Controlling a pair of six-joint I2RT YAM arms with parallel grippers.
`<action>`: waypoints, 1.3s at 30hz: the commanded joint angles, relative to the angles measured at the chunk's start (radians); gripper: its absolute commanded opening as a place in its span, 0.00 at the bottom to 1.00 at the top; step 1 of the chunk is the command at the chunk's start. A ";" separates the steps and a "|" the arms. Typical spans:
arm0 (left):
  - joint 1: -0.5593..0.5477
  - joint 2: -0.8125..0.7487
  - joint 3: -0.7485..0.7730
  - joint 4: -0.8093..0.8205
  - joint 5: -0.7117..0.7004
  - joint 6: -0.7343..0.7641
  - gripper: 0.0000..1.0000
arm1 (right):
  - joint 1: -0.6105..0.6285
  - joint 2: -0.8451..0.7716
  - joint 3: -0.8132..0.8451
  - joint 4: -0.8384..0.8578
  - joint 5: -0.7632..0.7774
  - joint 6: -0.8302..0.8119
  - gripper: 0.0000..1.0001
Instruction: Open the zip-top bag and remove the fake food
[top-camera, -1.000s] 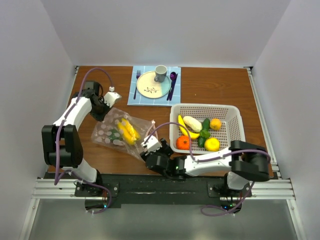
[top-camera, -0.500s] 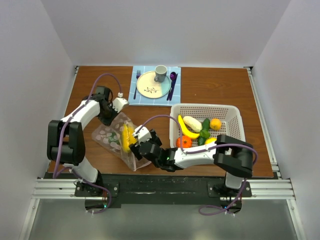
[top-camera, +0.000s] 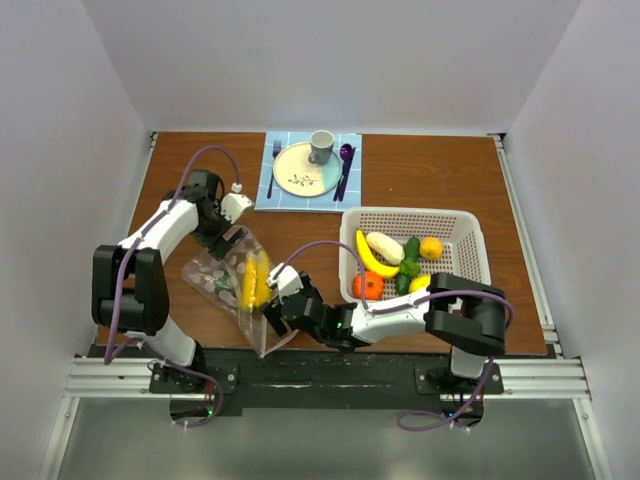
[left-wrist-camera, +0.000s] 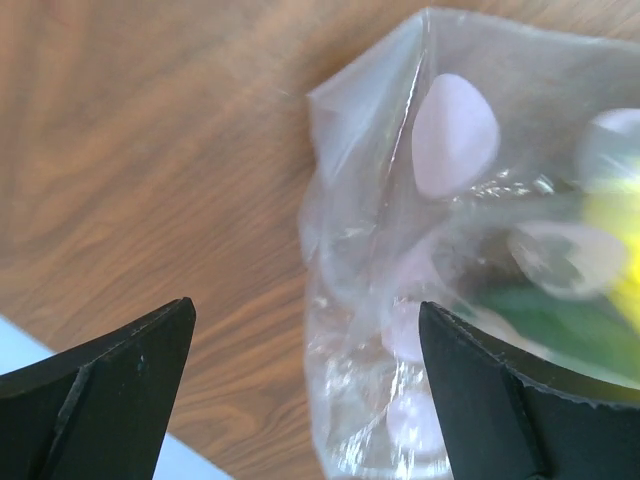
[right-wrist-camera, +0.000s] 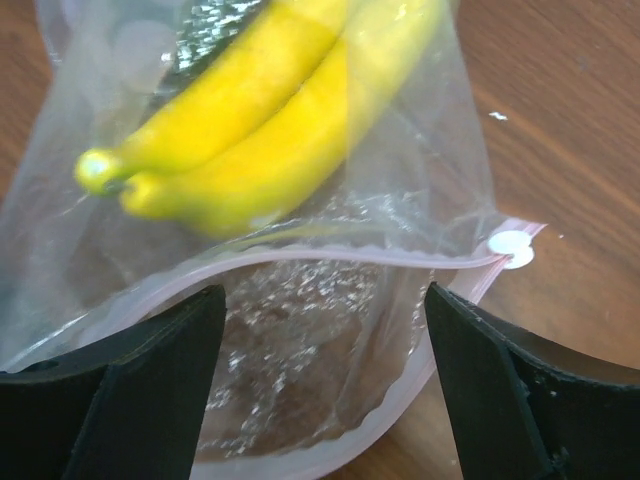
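Plastic film: zip-top bag is thin, crinkly and limp. I judge it light, slippery, and likely to fold under any push.
Bag location: flat on tabletop, near the basket, on its left.
Contents: two yellow bananas plus something green and blurred. They look rigid and glossy, so they will probably slide inside.
Mouth: pink zipper strip looks parted.
Left pincer: jaws wide, holding nothing. The bag's closed corner lies between the fingers, on the side away from the basket.
Right pincer: jaws wide, nothing clamped. It straddles the mouth, on the side nearer the basket.
Grip pick: take one lip at the zipper strip, the stiffest part, since bare film would slip. Take the bananas mid-body.
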 joint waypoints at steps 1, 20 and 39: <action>0.006 -0.083 0.114 -0.102 0.093 0.006 1.00 | 0.035 -0.086 -0.007 -0.022 0.076 0.033 0.82; 0.004 -0.029 -0.052 0.005 0.213 -0.026 1.00 | 0.098 -0.129 -0.050 0.005 -0.014 0.041 0.00; -0.011 0.028 -0.072 0.036 0.199 -0.053 1.00 | 0.077 0.099 0.111 0.239 -0.078 -0.203 0.81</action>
